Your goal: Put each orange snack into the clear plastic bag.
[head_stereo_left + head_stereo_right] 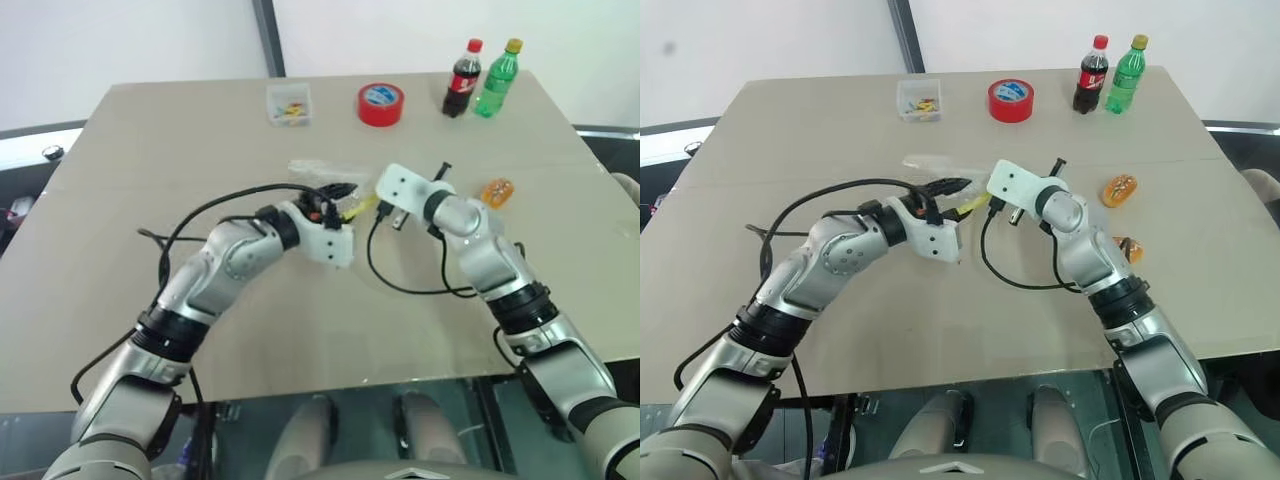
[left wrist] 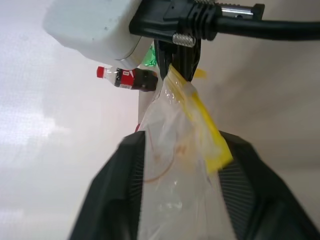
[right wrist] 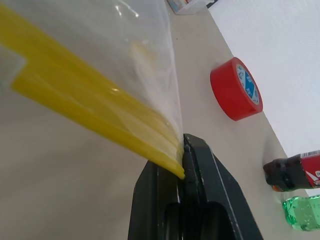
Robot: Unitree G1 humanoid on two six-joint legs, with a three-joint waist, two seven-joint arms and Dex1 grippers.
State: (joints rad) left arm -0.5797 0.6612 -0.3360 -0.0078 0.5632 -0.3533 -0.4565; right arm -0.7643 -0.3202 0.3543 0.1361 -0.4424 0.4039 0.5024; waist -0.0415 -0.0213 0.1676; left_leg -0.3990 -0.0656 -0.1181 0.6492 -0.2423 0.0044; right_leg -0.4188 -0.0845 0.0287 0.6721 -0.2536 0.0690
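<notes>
Both snacks point(image 1: 1119, 189) point(image 1: 1129, 248) are lying unbagged toward the bench's point(image 1: 790, 140) right edge while the right gripper point(image 3: 182, 150), jaws clenched, is pinching the bag's point(image 2: 172, 165) yellow strip mid-bench and the left gripper's point(image 2: 182, 150) released jaws are straddling it.

The tabletop point(image 1: 180, 150) is plain beige. The clear plastic bag point(image 2: 170, 170) is transparent with a yellow seal strip. One orange snack point(image 1: 1119, 189) carries pale speckles. The tape roll point(image 1: 380, 104) is red, blue-white inside. One bottle point(image 1: 462, 79) is dark, red-capped; another point(image 1: 497, 79) green, yellow-capped.
</notes>
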